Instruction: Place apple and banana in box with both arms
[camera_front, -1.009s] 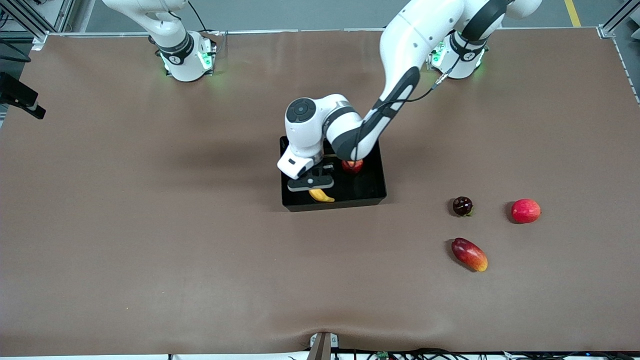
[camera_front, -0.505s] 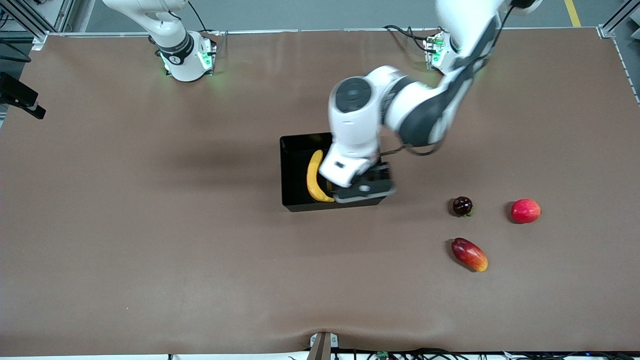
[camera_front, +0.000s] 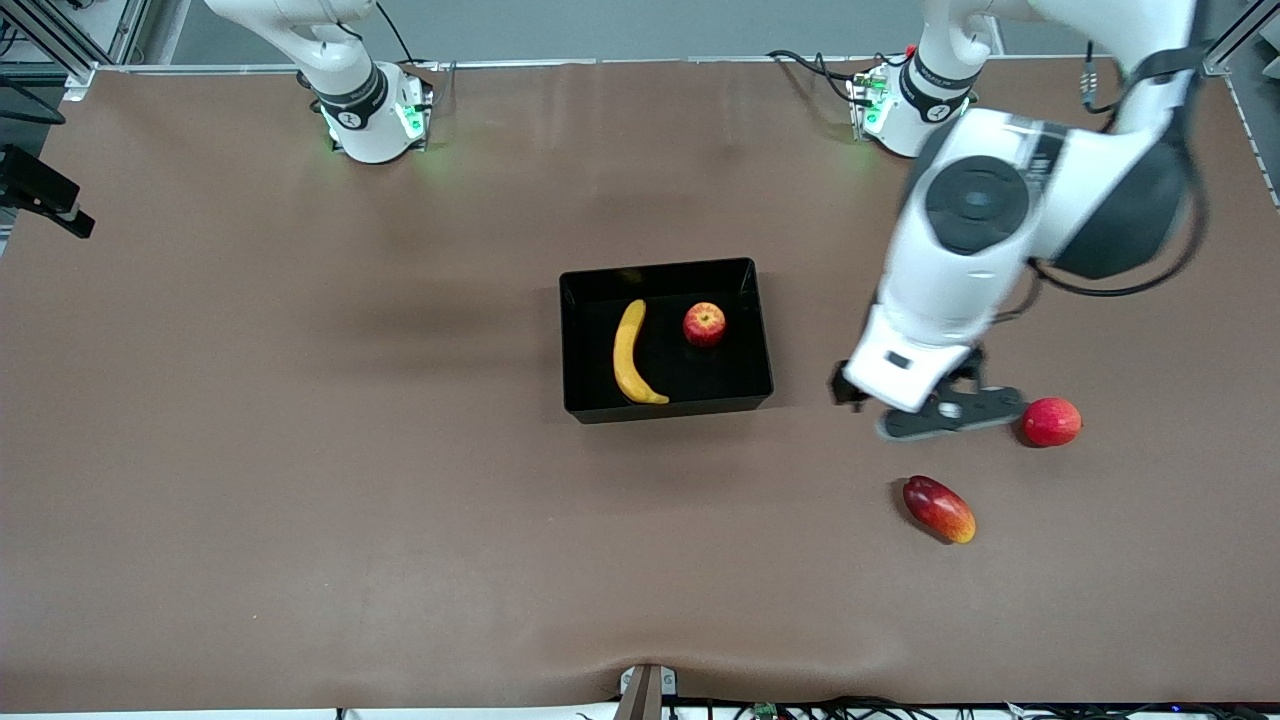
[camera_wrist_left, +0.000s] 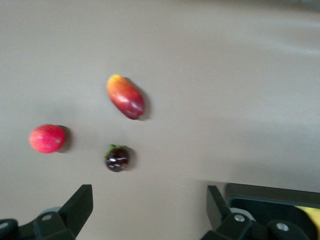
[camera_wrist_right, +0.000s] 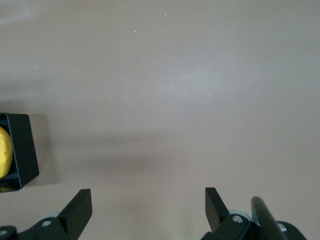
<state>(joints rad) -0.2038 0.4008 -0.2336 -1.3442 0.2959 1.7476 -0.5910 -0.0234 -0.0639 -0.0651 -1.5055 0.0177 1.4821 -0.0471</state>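
Note:
The black box (camera_front: 765, 330) stands mid-table. Inside it lie the yellow banana (camera_front: 627, 352) and the streaked red apple (camera_front: 704, 324), apart from each other. My left gripper (camera_front: 948, 415) is up over the table toward the left arm's end, away from the box; its jaws stand wide open and empty (camera_wrist_left: 148, 210). The left wrist view catches a corner of the box (camera_wrist_left: 270, 192). My right gripper (camera_wrist_right: 147, 210) is open and empty over bare table, with the box's wall (camera_wrist_right: 25, 150) and a bit of banana (camera_wrist_right: 4, 152) at the edge of its view. It just shows at the left edge of the front view.
A plain pinkish-red fruit (camera_front: 1051, 421) and an oblong red-orange fruit (camera_front: 938, 508) lie toward the left arm's end. A small dark fruit (camera_wrist_left: 117, 158) lies between them and the box, hidden under the left gripper in the front view.
The left arm has swung from over the box out toward its own end of the table, still open. The banana and apple stay in the box.

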